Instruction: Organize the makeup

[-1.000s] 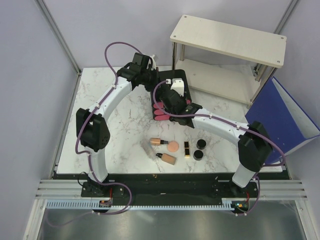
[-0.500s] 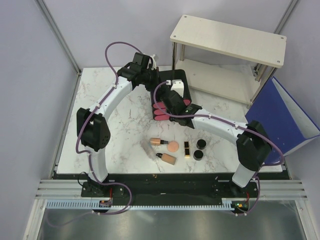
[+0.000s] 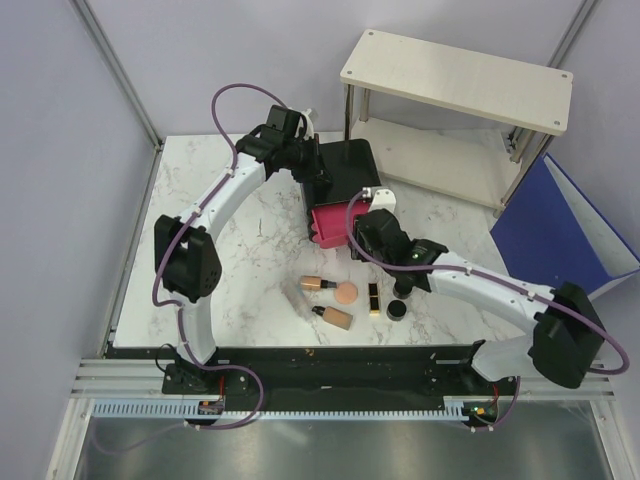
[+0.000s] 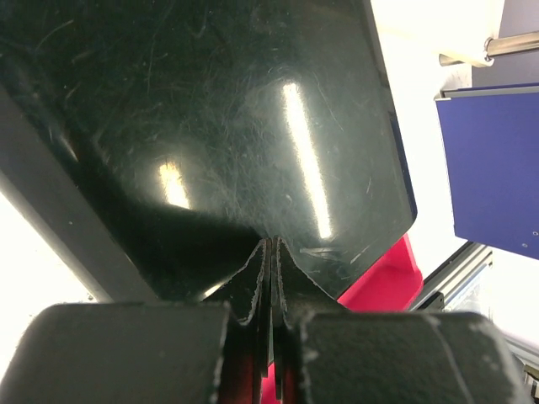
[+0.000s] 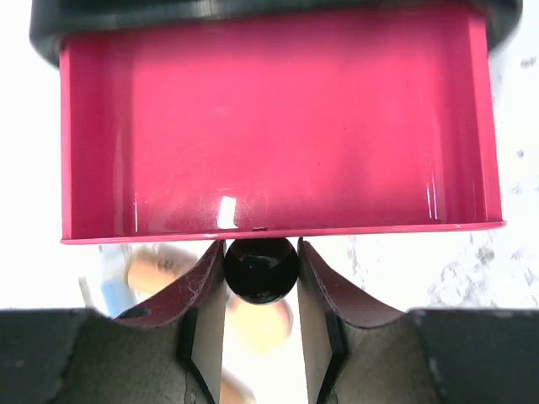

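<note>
A black box [image 3: 348,165] stands at the back of the marble table [image 3: 240,240]. Its top pink drawer [image 3: 328,222] [image 5: 269,126] is pulled out and holds nothing. My right gripper [image 3: 355,240] [image 5: 260,273] is shut on the drawer's black knob [image 5: 260,269]. My left gripper [image 3: 318,172] [image 4: 271,252] is shut, its tips pressed onto the box's glossy lid [image 4: 236,126]. The makeup lies in front of the drawer: two tan bottles [image 3: 318,284] [image 3: 333,318], a peach disc [image 3: 346,293], a clear tube [image 3: 293,296], a black-gold lipstick [image 3: 374,296] and two black jars [image 3: 397,310].
A white two-tier shelf [image 3: 455,75] stands at the back right. A blue folder [image 3: 560,230] leans at the right edge of the table. My right arm [image 3: 480,285] stretches over the table to the right of the makeup.
My right gripper has closed on the knob and drawn back toward the near side, sliding the pink drawer out of the box. The left gripper has stayed on the lid.
</note>
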Robot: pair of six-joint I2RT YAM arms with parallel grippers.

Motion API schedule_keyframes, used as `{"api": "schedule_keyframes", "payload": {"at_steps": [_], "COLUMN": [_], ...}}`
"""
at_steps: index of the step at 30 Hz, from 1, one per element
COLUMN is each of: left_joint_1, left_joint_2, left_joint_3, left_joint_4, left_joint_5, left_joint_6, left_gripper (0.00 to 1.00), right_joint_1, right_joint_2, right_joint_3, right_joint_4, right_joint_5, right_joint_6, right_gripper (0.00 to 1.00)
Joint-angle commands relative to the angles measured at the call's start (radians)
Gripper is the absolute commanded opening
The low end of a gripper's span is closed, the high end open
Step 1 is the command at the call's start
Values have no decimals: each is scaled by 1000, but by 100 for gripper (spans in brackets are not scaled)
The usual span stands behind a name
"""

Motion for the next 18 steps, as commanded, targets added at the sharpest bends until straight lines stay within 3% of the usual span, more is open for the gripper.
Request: {"api": "schedule_keyframes", "payload": {"at_steps": [1, 6, 18], "left_joint_1": [-4, -4, -4], "left_joint_2": [77, 80, 76], "left_joint_3": [-40, -49, -58], "left_joint_4": [-120, -120, -120], "left_joint_5": [-41, -45, -51], "left_joint_6": [7, 7, 12], "left_gripper": [2, 2, 2], "right_joint_1": [0, 8, 48], "right_joint_2": [-126, -201, -163], "right_joint_3": [-101, -184, -170], "right_joint_4": [-124, -132, -120], "right_joint_5": [0, -28, -49], "right_joint_6": [18, 51, 38], "right_gripper": [0, 0, 1]}}
